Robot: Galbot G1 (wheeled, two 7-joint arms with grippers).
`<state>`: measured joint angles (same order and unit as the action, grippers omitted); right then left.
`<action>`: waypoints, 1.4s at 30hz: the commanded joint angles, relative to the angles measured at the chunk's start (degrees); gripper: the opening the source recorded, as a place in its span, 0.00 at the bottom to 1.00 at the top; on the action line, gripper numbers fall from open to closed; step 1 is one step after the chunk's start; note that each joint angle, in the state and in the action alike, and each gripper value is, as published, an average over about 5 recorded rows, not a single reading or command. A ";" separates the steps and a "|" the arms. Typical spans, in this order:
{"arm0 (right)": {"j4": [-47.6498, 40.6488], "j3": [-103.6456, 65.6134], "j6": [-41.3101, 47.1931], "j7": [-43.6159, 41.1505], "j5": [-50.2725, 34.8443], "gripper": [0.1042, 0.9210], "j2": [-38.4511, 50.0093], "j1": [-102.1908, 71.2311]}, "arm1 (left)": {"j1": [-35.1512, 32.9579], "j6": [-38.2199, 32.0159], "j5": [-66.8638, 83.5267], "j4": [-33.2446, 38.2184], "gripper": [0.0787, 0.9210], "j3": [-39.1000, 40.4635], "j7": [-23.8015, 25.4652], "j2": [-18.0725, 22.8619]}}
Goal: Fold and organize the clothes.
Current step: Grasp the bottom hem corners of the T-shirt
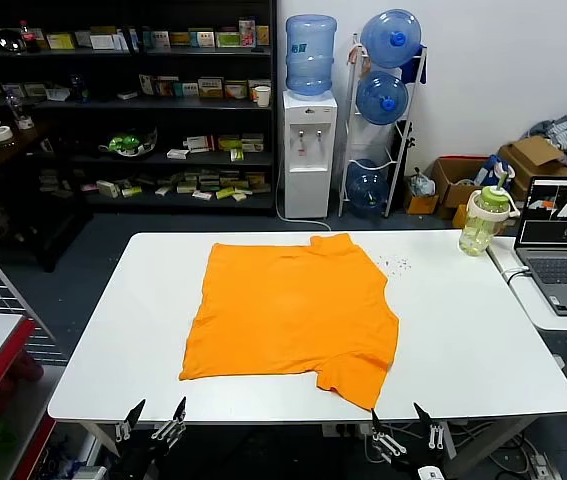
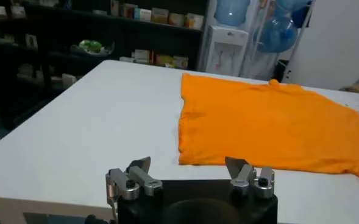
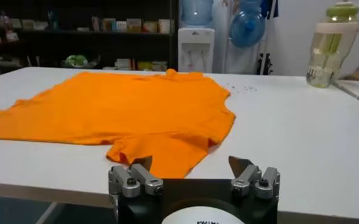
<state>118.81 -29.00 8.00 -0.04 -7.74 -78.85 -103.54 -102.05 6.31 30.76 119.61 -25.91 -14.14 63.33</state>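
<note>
The bright orange T-shirt [image 1: 288, 312] lies spread flat on the white table [image 1: 463, 330], lettering not visible, one sleeve reaching toward the front edge. It also shows in the left wrist view [image 2: 270, 125] and the right wrist view [image 3: 124, 112]. My left gripper [image 1: 151, 420] is open and empty below the table's front edge, left of the shirt; in its own view [image 2: 188, 167] the shirt's edge lies ahead. My right gripper [image 1: 403, 425] is open and empty below the front edge, near the shirt's front sleeve; its own view [image 3: 191, 165] shows that sleeve just ahead.
A green-lidded water bottle [image 1: 486, 220] stands at the table's back right corner. A laptop [image 1: 563, 245] sits on a side table to the right. Small dark specks [image 1: 398, 265] lie by the shirt's far right. Shelves and a water dispenser [image 1: 308, 150] stand behind.
</note>
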 commanded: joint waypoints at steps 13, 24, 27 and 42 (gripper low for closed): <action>-6.99 3.63 5.11 4.84 -1.78 0.88 -0.03 10.75 | 15.68 0.81 0.59 -12.26 0.88 3.49 2.23 -0.33; -12.75 5.37 8.06 6.73 -1.13 0.88 -3.48 15.77 | 19.37 1.29 0.46 -16.20 0.88 6.15 2.30 -0.04; -13.51 5.65 8.08 6.91 -1.20 0.88 -3.67 16.62 | 19.85 1.40 0.29 -16.81 0.88 6.62 2.03 0.40; -14.09 7.32 8.66 6.91 -0.09 0.42 -4.05 17.80 | 20.66 3.54 -0.10 -18.38 0.56 8.61 0.50 1.09</action>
<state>105.49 -22.21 16.11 6.62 -7.99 -82.45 -86.83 -82.26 9.34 30.67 102.39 -17.77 -13.46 64.33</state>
